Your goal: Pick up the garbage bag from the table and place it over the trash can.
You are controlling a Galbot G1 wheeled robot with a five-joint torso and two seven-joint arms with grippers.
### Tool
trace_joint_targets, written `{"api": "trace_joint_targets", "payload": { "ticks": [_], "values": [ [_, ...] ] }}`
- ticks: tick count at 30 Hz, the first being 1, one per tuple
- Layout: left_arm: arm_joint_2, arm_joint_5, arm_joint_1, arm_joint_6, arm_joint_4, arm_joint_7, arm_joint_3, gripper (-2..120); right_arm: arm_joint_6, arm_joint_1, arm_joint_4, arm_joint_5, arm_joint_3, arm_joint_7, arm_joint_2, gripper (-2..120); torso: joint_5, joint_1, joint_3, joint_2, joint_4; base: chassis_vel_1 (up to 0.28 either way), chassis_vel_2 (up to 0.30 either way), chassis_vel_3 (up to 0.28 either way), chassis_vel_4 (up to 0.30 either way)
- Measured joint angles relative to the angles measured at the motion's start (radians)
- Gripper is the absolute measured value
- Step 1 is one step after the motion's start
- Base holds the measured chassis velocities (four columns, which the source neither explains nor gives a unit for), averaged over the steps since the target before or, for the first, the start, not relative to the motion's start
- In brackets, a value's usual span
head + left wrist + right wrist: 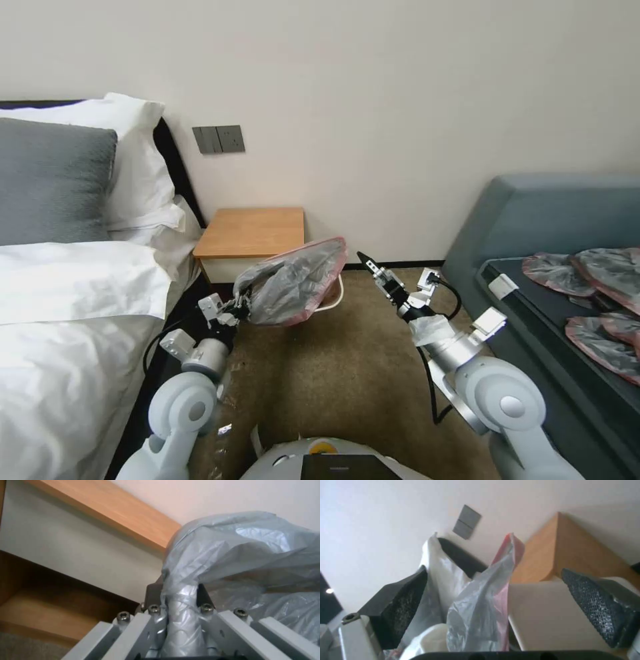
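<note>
The garbage bag (293,280), grey and wrinkly with a pinkish-red rim, hangs in the air in front of the table (252,231). My left gripper (237,308) is shut on a bunched end of it, seen close in the left wrist view as a twisted strand of the garbage bag (233,545) between the left gripper's (176,593) jaws. The bag covers most of the trash can (337,293); a strip of white rim shows on the floor behind it. My right gripper (370,263) stands open just right of the bag, and the garbage bag (480,597) lies beyond its textured pads (403,605), untouched.
A bed (60,313) with white linen and pillows borders the left side. A grey-blue bench (553,220) on the right carries several more bags (587,273). The wall is close behind the table. Brown carpet (333,373) lies between the arms.
</note>
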Motion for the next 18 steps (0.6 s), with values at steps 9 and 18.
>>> {"api": "trace_joint_targets", "payload": {
  "ticks": [9, 18],
  "values": [
    [-0.006, -0.021, -0.001, 0.020, -0.016, -0.024, -0.016, 3, 0.002, 0.068, -0.062, -0.048, -0.086, -0.054, 0.047, 100, -0.0001, 0.000, 0.000, 0.000, 0.0001, 0.000, 0.000, 0.000, 0.000],
    [-0.004, -0.020, -0.013, 0.031, -0.018, -0.032, -0.025, 3, 0.002, 0.137, -0.121, -0.057, -0.127, -0.058, 0.067, 100, 0.0000, 0.000, 0.000, 0.000, 0.0000, 0.000, 0.000, 0.000, 0.000]
  ]
}}
